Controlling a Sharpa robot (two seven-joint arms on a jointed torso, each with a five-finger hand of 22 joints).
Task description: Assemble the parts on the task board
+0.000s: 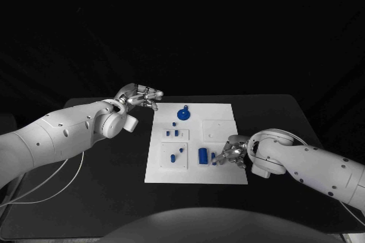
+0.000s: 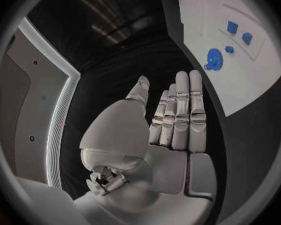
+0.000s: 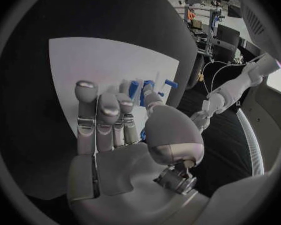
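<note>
The white task board [image 1: 220, 119] lies in the middle of the black table. On it a blue gear [image 1: 184, 114] sits at the far end, several small blue parts [image 1: 172, 132] stand in its left panels, and a larger blue block [image 1: 203, 155] stands near the front. My right hand [image 1: 232, 152] hovers over the board's front right beside the block, and a small blue part [image 1: 215, 159] shows pinched between thumb and fingers [image 3: 142, 133]. My left hand [image 1: 141, 97] hovers off the board's far left corner, fingers straight and holding nothing [image 2: 172, 130]. The gear [image 2: 214, 59] lies beyond its fingertips.
My left forearm [image 1: 76, 129] runs along the table's left side, close to the board's left edge. Thin white cables [image 1: 46, 185] trail over the table's front left. Bare black table [image 1: 274, 111] stretches to the right of the board.
</note>
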